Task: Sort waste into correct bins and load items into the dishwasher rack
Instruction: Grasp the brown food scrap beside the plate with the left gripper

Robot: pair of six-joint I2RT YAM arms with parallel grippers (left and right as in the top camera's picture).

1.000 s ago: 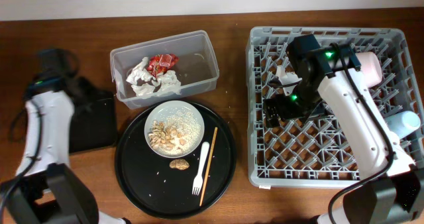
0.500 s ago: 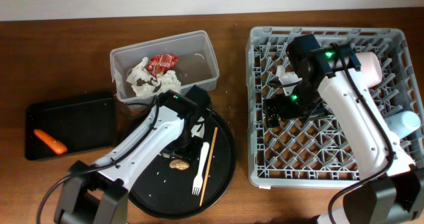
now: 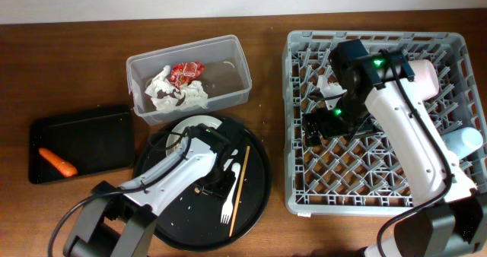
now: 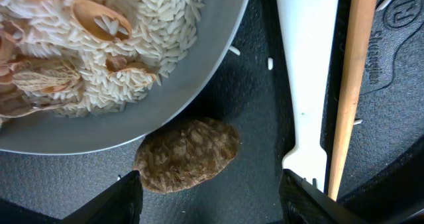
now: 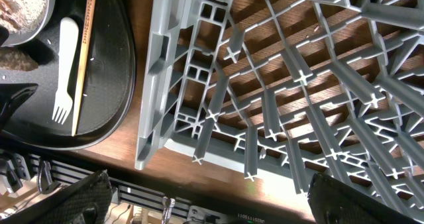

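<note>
The small brown lump (image 4: 187,154) lies on the round black tray (image 4: 59,177), just ahead of the left pincer (image 4: 215,201). The jaws stand wide apart, gripping nothing. Beyond the lump sits the white plate (image 4: 199,78). To the pincer's right lie the white fork (image 4: 307,85) and chopstick (image 4: 351,85). The right pincer (image 5: 205,197) hangs spread and empty over the dishwasher rack (image 5: 278,85).

You are working on a brown wooden worktop (image 3: 76,67) with four things resting directly on it. On the left side lies a shallow black tray (image 3: 91,131). Behind it and to its right stands a clear tub (image 3: 183,47). Just in front of the tub sits a round black tray (image 3: 255,196). The grey dishwasher rack (image 3: 291,135) fills the right side, and a narrow strip of bare wood separates it from the round tray.
</note>
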